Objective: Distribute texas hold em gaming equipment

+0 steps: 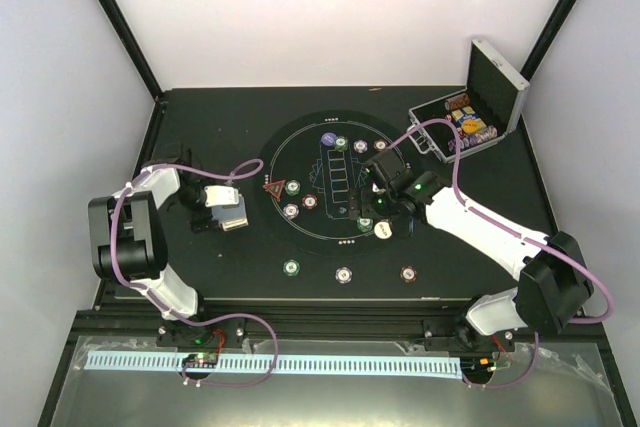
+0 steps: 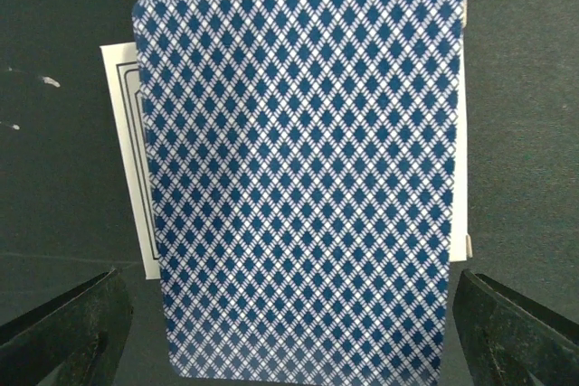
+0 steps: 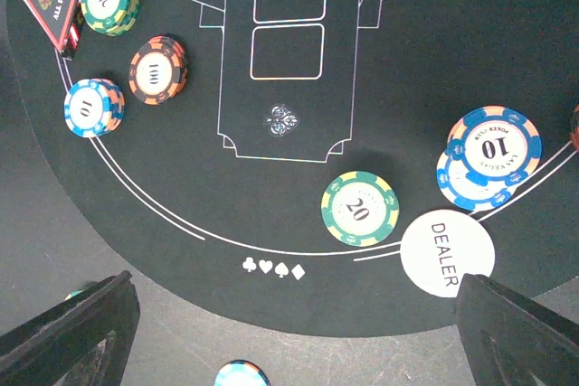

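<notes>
one card deck (image 2: 298, 187) between spread left jaws, green chip (image 3: 359, 209) ahead of spread right jaws

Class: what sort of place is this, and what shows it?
Probably a robot lab bench laid out as a poker table: a round black mat with white printed outlines, a green-and-yellow striped chip marked 20, a white round DEALER disc.

On mat (image 1: 305, 235), chips (image 1: 310, 201) and dealer button (image 1: 383, 230); left of it, cards (image 1: 232, 212); before it, chip row (image 1: 343, 274); far right, case (image 1: 470, 125).
</notes>
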Controlling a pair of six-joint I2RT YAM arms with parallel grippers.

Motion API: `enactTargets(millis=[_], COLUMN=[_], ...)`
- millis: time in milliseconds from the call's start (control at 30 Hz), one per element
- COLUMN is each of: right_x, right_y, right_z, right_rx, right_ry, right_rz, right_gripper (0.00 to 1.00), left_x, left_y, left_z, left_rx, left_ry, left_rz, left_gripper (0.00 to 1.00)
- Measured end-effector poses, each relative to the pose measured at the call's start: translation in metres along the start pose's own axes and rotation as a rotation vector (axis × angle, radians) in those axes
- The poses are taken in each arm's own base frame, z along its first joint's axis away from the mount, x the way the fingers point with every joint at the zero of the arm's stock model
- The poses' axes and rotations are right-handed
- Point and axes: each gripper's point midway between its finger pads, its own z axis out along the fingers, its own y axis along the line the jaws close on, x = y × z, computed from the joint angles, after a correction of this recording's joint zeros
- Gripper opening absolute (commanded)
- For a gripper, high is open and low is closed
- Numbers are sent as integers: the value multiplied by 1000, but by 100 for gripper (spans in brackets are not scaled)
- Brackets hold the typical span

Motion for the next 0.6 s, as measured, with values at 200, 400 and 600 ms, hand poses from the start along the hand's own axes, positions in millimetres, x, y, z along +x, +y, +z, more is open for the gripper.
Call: enactTargets(millis=[200,400,600], right_x=[0,1,1], right_y=[0,1,1], right_z=[0,0,0], right_rx=[-2,-5,-6], right_ry=[1,4,5], right_rz=[-1,-1,-1], right_gripper=[97,97,97], left_x=[1,4,5], left_y=[6,4,4], left_z=[4,12,13], left_rx=[-21,1,6], left_ry=[0,7,8], left_rz=[1,-9,-10], left_gripper=[99,99,97])
